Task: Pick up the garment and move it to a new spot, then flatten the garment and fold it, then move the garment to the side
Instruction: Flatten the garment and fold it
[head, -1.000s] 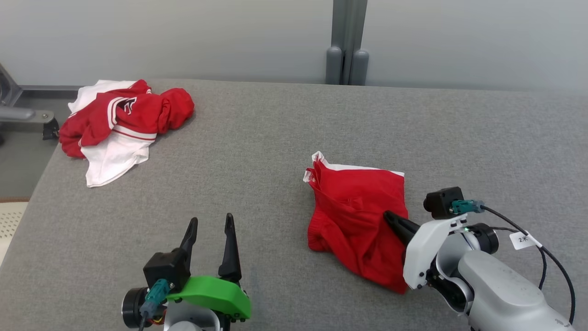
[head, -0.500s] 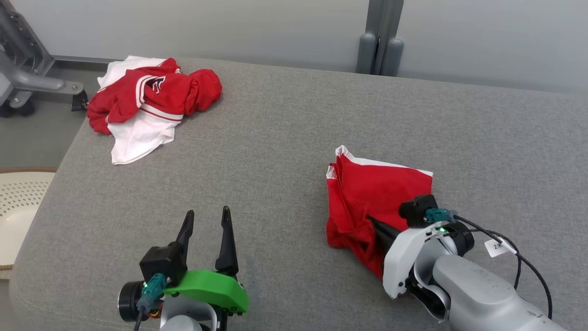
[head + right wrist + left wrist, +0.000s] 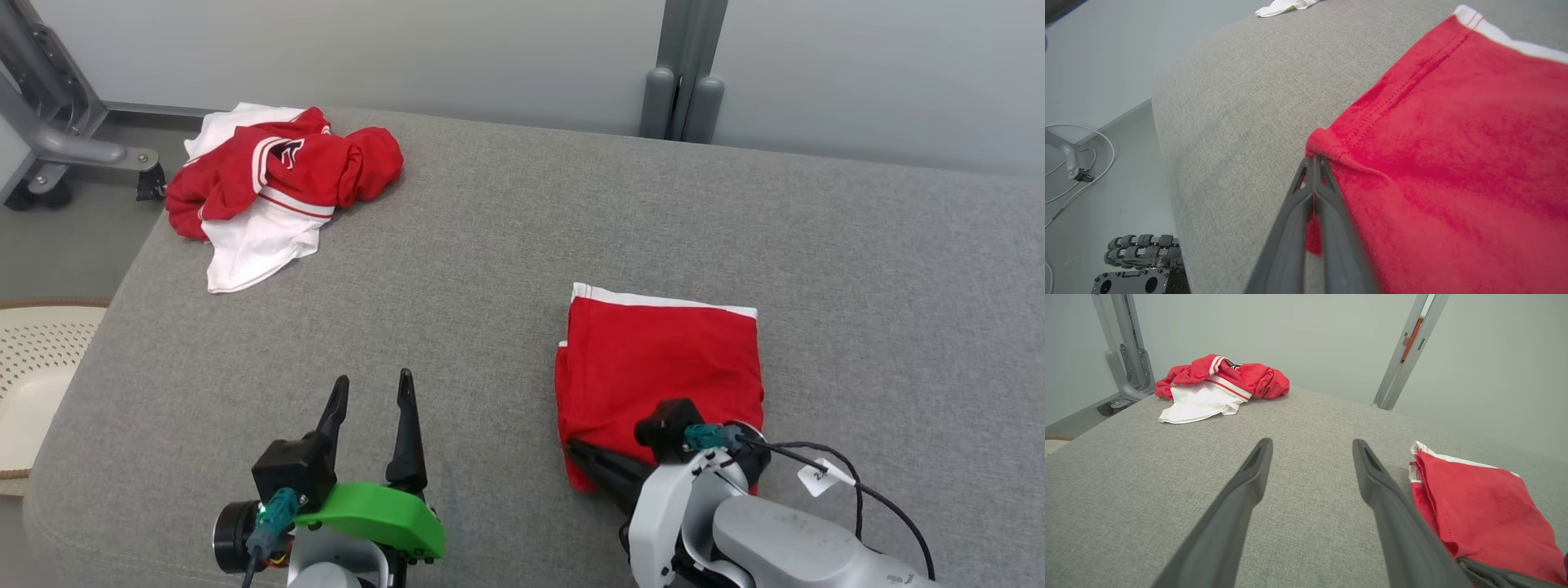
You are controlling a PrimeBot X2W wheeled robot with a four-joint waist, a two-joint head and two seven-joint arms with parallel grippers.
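The right gripper [image 3: 1314, 163] is pinched shut on a corner of the red garment [image 3: 661, 363], likely soft and light, lying folded just beyond its tips, where the hemmed edge should hold best, while the left gripper [image 3: 371, 392] gapes empty.

Left end effector [image 3: 373, 380]: two long, dark, tapered fingers [image 3: 406, 433], green cover [image 3: 371, 518], black camera block [image 3: 292, 469], teal connector [image 3: 276, 514]. Right end effector [image 3: 574, 447]: white shell [image 3: 665, 514], pale grey forearm [image 3: 784, 547], black cable [image 3: 784, 445] bearing a white tag [image 3: 820, 478].
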